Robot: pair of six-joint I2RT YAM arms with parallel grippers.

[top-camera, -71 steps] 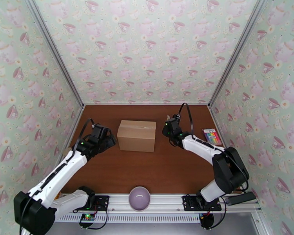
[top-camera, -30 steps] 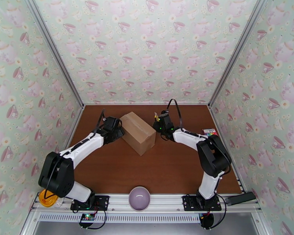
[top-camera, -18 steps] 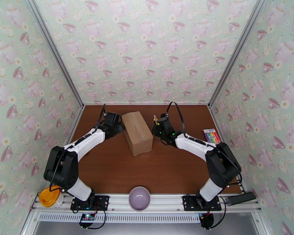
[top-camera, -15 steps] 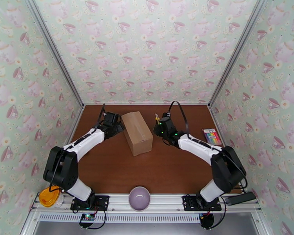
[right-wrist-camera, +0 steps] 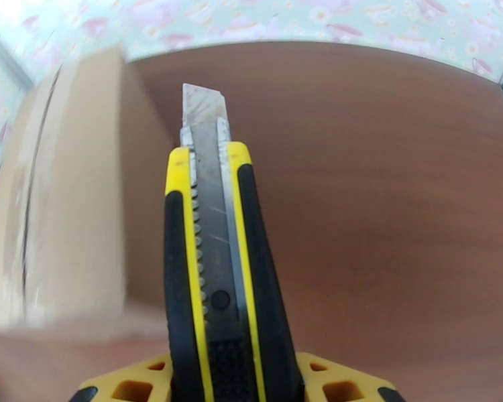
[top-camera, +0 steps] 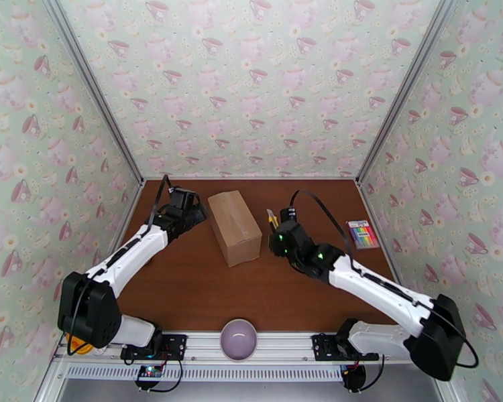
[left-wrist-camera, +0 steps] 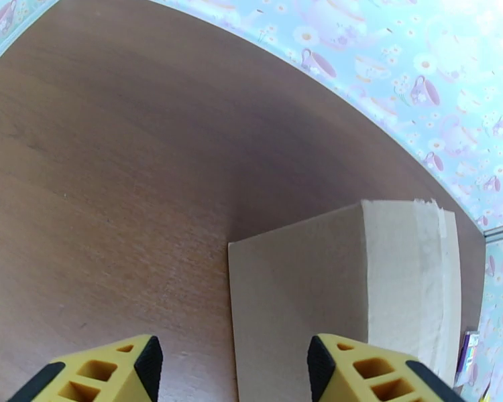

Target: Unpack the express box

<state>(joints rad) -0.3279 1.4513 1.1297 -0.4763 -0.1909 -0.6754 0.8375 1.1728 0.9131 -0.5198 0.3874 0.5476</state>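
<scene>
One express box sits mid-frame on our worktop. We see our left hand spread just left of it. Our right hand pinches a yellow-black knife, blade out.

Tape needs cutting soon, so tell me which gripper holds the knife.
The right gripper, clamped on the yellow-and-black utility knife with its blade extended; the left gripper stands open and empty beside the express box.

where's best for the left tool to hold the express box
The long left wall of the express box, from the left, where the left tool sits open. Flaps are taped shut, leaving no lip to pinch, so probably brace it, keeping the taped top free for the knife.
</scene>
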